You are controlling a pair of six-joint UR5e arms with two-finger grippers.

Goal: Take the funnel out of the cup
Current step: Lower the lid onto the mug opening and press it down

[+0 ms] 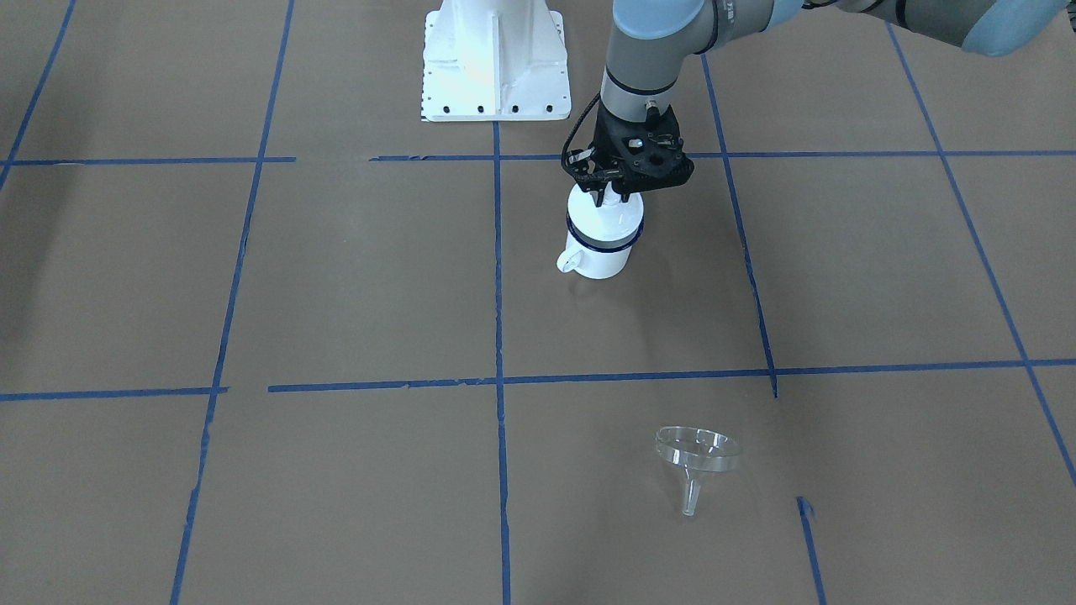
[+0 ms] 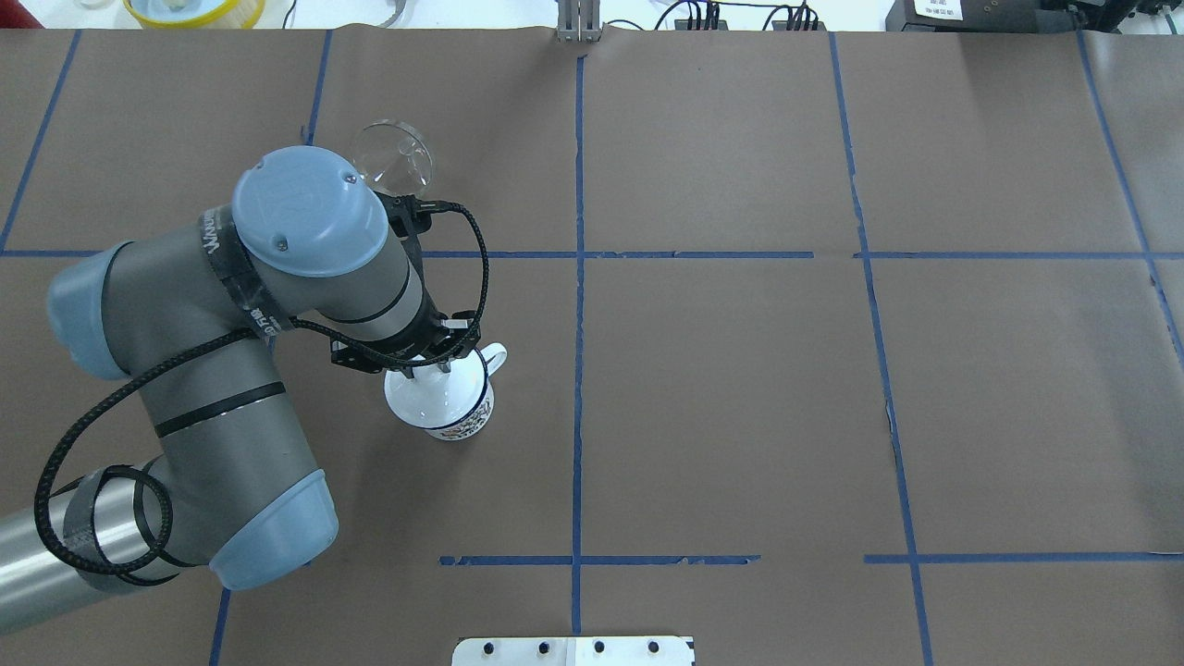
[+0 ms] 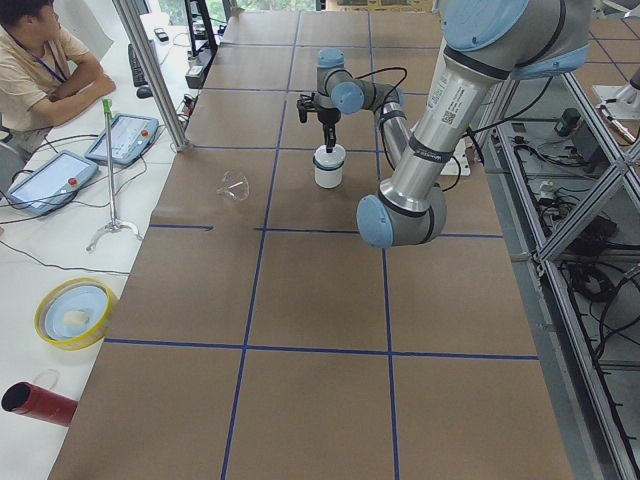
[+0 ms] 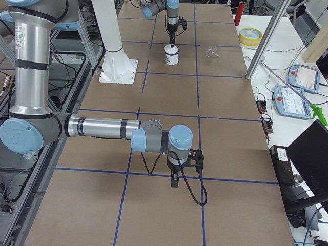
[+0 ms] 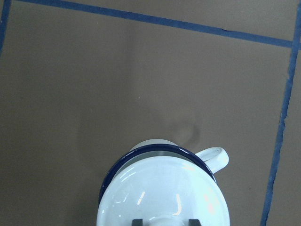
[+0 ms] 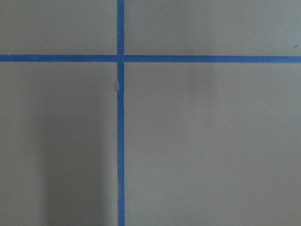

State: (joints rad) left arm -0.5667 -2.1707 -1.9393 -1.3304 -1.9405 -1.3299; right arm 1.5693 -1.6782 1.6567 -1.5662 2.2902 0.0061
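The cup (image 1: 598, 256) is a white mug with a dark blue rim and stands upright on the brown table. A white domed lid (image 1: 607, 225) is held just above it. My left gripper (image 1: 612, 198) hangs straight down over the lid. In the left wrist view its fingertips (image 5: 137, 221) press on the lid's knob from both sides, above the cup's rim (image 5: 155, 149). The clear funnel (image 1: 698, 454) lies on its side on the table, well apart from the cup. It also shows in the overhead view (image 2: 393, 157). My right gripper (image 4: 175, 180) points down over bare table; it is open.
The white robot base (image 1: 492, 59) stands just behind the cup. Blue tape lines (image 1: 498, 277) grid the table. A yellow bowl (image 3: 75, 312), a red cylinder (image 3: 35, 400), tablets and an operator (image 3: 40, 60) are beyond the table's far side.
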